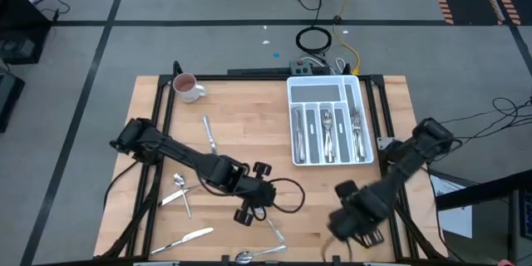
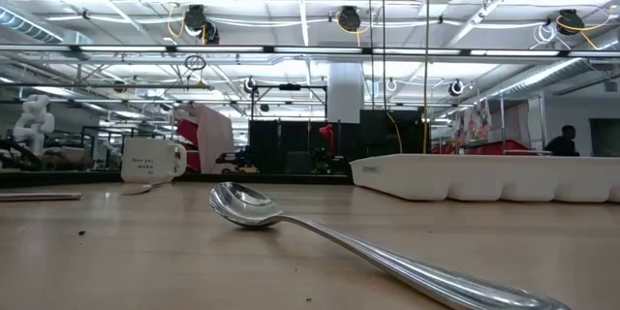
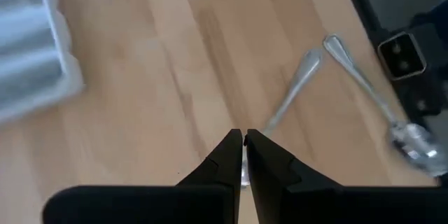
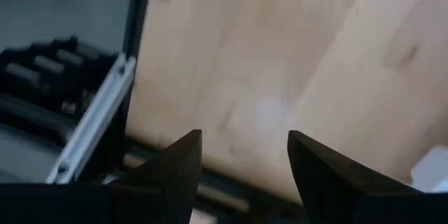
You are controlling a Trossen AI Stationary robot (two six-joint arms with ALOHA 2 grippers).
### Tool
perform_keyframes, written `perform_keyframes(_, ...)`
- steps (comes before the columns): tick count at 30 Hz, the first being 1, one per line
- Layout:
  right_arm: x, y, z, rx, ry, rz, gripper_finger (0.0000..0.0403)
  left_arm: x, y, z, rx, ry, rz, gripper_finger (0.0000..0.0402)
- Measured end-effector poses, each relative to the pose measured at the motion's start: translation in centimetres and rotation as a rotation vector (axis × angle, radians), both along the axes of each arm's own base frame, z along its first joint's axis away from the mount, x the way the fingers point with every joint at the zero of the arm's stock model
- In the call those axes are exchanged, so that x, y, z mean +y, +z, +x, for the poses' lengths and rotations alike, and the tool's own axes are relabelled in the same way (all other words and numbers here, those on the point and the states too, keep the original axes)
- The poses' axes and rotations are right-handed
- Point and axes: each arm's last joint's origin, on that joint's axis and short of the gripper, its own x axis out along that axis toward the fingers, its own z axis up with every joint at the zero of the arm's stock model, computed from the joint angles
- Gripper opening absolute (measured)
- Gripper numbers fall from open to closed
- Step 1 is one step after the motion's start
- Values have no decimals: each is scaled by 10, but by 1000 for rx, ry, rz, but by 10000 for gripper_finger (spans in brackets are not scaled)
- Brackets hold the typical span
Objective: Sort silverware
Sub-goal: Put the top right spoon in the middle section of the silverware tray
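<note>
Below empty left pincer [image 3: 243, 155], utensil handle [image 3: 292, 91] lies on table [image 3: 161, 77].

Cutlery tray [image 1: 359, 91] right of mug [image 1: 188, 88]

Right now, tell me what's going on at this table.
The left claw is shut on nothing, held up above the wooden table. The right claw hangs open near the table's front right corner, holding nothing. The white tray already has several pieces in its slots. More cutlery lies loose on the table, including a spoon near the front edge.
</note>
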Motion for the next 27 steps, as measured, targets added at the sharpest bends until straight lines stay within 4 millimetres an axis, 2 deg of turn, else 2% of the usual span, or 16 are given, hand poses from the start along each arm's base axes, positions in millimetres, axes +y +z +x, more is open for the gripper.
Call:
perform_keyframes(3,15,0,6,-203,-61,-13,201,2,-2,-3,68,142,-70,31)
perform_keyframes(6,17,-1,34,-417,-211,7,201,1,5,-15,107,278,-95,30)
perform_keyframes(8,10,-5,55,-491,-336,17,201,-7,18,-27,56,344,-79,31)
perform_keyframes(13,-8,-32,104,-528,-531,45,201,-29,48,-67,-38,546,-127,31)
perform_keyframes(17,-7,-54,141,-558,-464,234,201,-48,70,-104,-129,683,-223,31)
perform_keyframes(21,-7,-66,159,-570,-431,348,201,-65,82,-132,-198,755,-316,31)
perform_keyframes(27,-39,-76,173,-587,-715,200,201,-86,83,-158,-221,784,-360,31)
